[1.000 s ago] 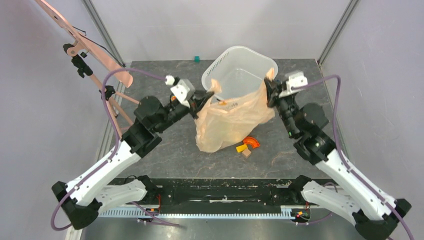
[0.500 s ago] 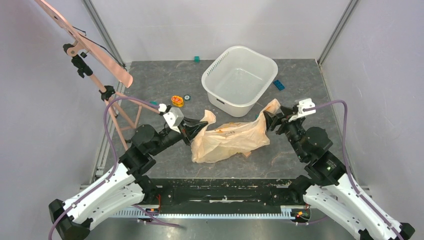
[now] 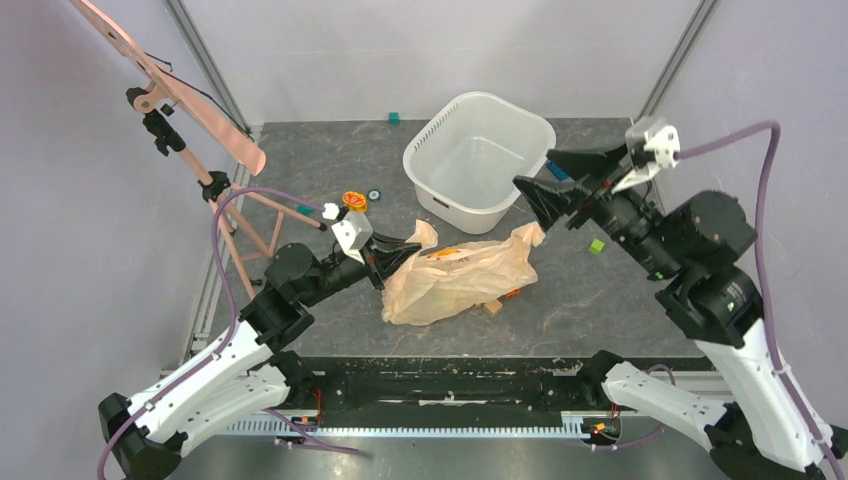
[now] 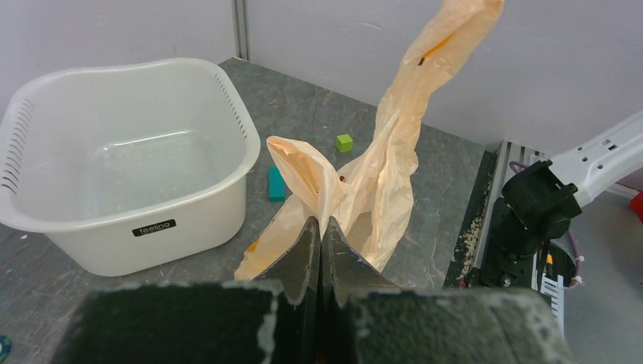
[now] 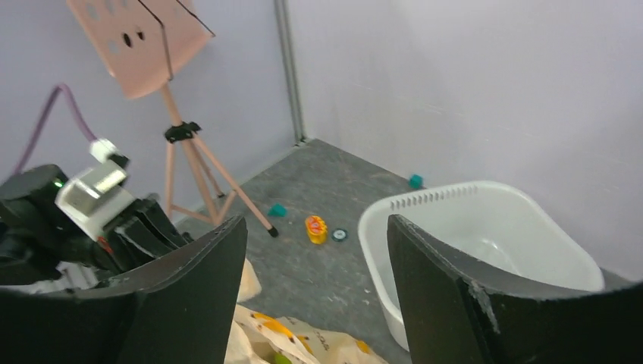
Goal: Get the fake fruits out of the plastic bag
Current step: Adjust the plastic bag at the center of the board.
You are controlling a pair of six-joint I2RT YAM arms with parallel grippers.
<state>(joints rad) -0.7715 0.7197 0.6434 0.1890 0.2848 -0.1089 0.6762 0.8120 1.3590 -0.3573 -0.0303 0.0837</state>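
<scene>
Beside white tub [image 3: 413,160], plastic bag [image 3: 462,282], contents unclear

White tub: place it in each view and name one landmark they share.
Top external: white tub upper centre, beyond the plastic bag.
Left wrist: white tub fills the left half, bag to its right.
Right wrist: white tub lower right, bag at bottom edge.
Shared landmark: the plastic bag, visible in all three.

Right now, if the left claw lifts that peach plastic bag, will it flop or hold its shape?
Probably floppy: the plastic bag lies crumpled, drooping from the left claw pinching one corner. Likely light, since its film looks thin and translucent. Anything inside may shift as it rises.
</scene>
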